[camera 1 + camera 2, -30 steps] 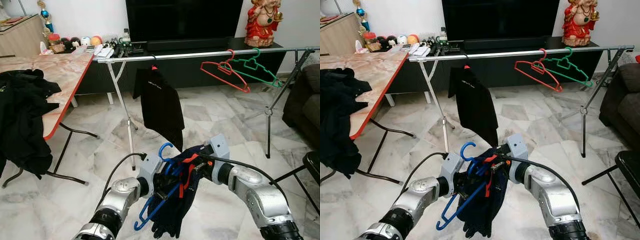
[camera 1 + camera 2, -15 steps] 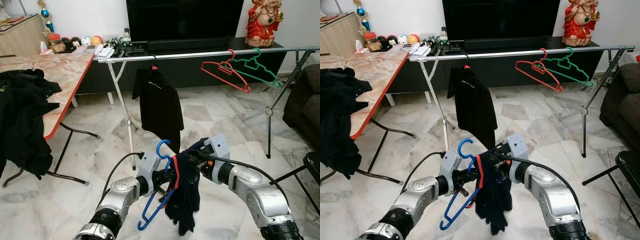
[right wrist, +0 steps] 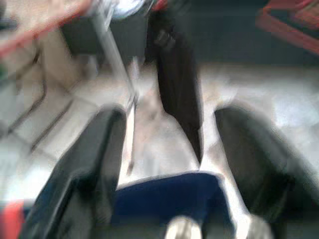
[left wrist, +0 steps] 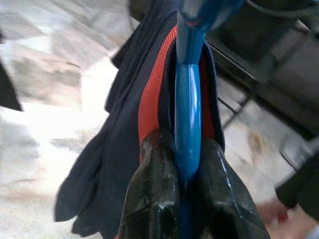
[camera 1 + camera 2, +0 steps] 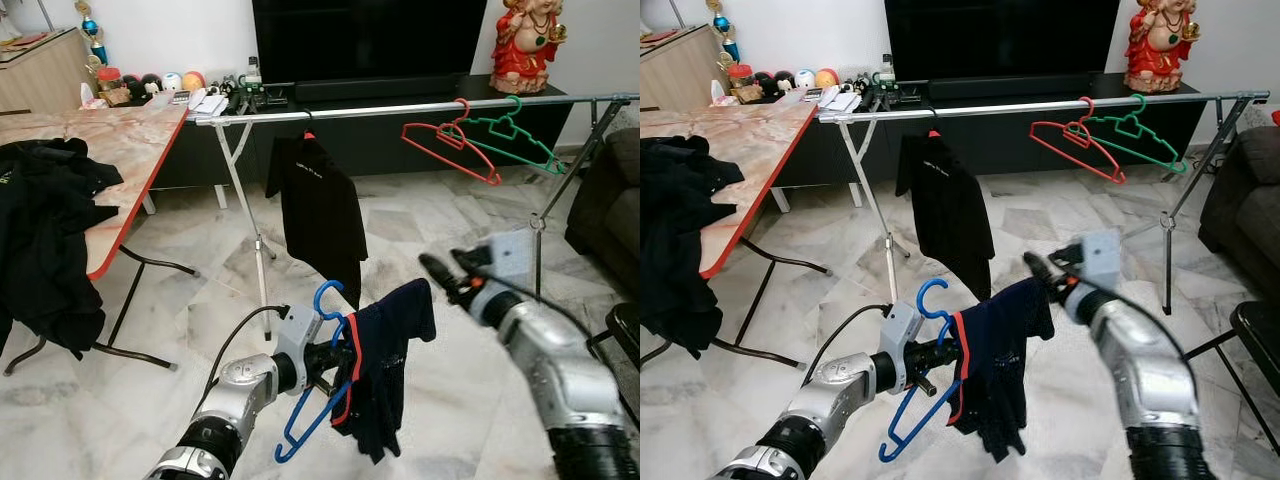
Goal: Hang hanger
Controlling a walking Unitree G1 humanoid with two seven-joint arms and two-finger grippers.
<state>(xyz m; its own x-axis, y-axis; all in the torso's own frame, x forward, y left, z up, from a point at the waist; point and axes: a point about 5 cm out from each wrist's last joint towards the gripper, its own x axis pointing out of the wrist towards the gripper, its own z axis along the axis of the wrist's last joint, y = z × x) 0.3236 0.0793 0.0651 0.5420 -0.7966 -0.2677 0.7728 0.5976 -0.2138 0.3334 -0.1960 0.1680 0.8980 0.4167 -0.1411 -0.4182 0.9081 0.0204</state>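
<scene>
My left gripper [image 5: 338, 356] is shut on a blue hanger [image 5: 312, 418], held low in front of me. The left wrist view has both black fingers [image 4: 149, 199] clamped on the blue bar [image 4: 188, 99]. A navy garment with red trim [image 5: 388, 350] is draped over only one arm of the hanger. My right gripper [image 5: 442, 273] is open, lifted up and to the right, just clear of the garment's upper corner; its wrist view is blurred. Further back, a silver clothes rail [image 5: 400, 108] carries a black shirt [image 5: 320, 210], a red hanger [image 5: 450, 145] and a green hanger [image 5: 515, 135].
A folding table [image 5: 130, 150] on the left holds a heap of black clothes [image 5: 45, 240]. Behind the rail is a dark TV cabinet [image 5: 390, 90]. A dark sofa [image 5: 610, 200] and a black stool [image 5: 625, 325] stand at the right. Marble floor lies open between me and the rail.
My right gripper let go of the navy garment and swung up and to the right. The garment now hangs on only one arm of the blue hanger. The left gripper stayed put.
</scene>
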